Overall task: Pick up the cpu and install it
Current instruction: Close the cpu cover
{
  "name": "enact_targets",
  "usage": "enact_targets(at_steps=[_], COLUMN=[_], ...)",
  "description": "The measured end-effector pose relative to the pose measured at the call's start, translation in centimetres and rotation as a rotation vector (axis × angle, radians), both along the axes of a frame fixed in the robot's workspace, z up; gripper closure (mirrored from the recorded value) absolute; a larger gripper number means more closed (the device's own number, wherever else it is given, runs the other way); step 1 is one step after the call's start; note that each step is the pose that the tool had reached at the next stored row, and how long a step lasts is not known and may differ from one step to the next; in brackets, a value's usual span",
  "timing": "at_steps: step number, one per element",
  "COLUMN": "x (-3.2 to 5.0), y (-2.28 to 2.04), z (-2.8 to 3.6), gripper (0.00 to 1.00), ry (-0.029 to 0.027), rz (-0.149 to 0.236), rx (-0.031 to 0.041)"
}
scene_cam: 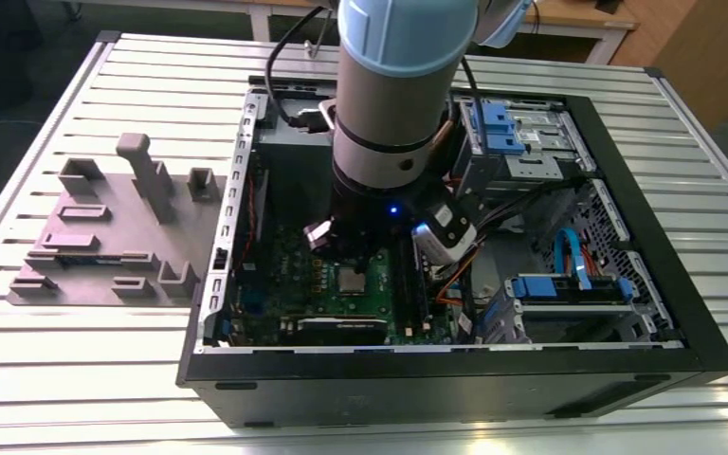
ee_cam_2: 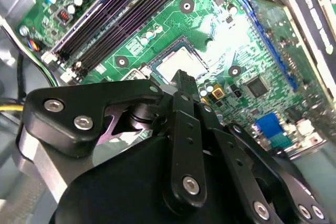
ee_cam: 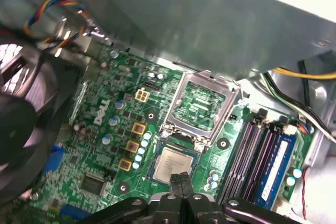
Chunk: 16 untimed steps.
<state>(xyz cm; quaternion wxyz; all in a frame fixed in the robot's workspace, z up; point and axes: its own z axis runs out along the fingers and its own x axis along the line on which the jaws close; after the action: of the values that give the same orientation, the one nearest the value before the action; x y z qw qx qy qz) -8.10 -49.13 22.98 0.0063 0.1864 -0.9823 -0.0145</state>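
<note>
The cpu (ee_cam: 172, 164) lay seated flat on the motherboard (ee_cam: 100, 153) — placing looked done, though the load plate (ee_cam: 202, 106) stood open. The claw (ee_cam: 181, 178) hung just above, fingers (ee_cam: 177, 183) closed together, apparently empty

One arm (scene_cam: 390, 95) with one hand (ee_cam: 181, 178). One cpu (ee_cam: 170, 163). One open case (scene_cam: 402, 393) on one worktop (scene_cam: 86, 379), with one motherboard (ee_cam: 94, 129) inside. One raised socket frame (ee_cam: 202, 103). Four yellow square parts (ee_cam: 138, 128) show in the first wrist view. One grey tray (scene_cam: 99, 237). One fan (ee_cam: 21, 124).
</note>
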Motion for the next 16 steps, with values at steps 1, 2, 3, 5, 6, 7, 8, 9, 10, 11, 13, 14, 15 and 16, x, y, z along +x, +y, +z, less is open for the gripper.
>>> enact_targets(at_steps=[1,2,3,5,6,7,8,9,10,11,13,14,15,16], x=[0.00,0.00,0.00,0.00,0.00,0.00,0.00,0.00,0.00,0.00,0.00,0.00,0.00,0.00], y=[0.00,0.00,0.00,0.00,0.00,0.00,0.00,0.00,0.00,0.00,0.00,0.00,0.00,0.00], z=[-0.01,-0.02,-0.02,-0.03,-0.03,-0.03,-0.03,-0.03,-0.03,-0.03,-0.03,-0.03,-0.03,-0.03], gripper=[0.89,0.89,0.89,0.89,0.89,0.89,0.89,0.89,0.89,0.89,0.89,0.89,0.89,0.89], ry=[0.0000,-0.0001,-0.0001,-0.0001,0.0000,-0.0001,-0.0001,0.0000,0.0000,-0.0001,-0.0001,-0.0001,-0.0001,-0.0001], rz=[0.018,0.035,0.050,0.071,0.073,0.074,0.074,0.074,0.074,0.074,0.074,0.074,0.074,0.074], rx=[0.0000,0.0001,0.0001,0.0001,0.0000,0.0001,0.0001,0.0001,0.0001,0.0001,0.0001,0.0001,0.0002,0.0001])
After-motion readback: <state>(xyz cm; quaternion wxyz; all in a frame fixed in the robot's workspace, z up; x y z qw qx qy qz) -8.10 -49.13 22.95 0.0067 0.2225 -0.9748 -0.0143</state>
